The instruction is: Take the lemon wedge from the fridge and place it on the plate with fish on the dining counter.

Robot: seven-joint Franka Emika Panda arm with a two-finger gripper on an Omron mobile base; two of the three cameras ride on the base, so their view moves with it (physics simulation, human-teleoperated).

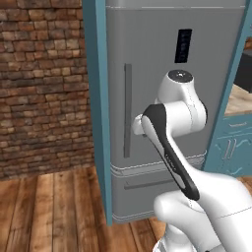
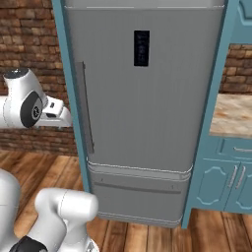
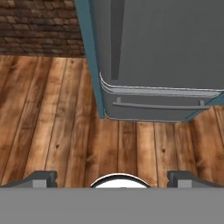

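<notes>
The tall grey fridge stands straight ahead with its door shut, so the lemon wedge is hidden. Its long vertical handle runs down the door's left side, and a black display panel sits high on the door. The bottom drawer is closed too. My gripper is open and holds nothing, its fingertips far apart, looking down at the floor before the drawer. The hand hovers in front of the handle, apart from it. Plate and dining counter are out of view.
A teal side panel frames the fridge's left edge, with a brick wall beyond it. Teal base cabinets with a stone top stand to the right. Wooden floor lies below.
</notes>
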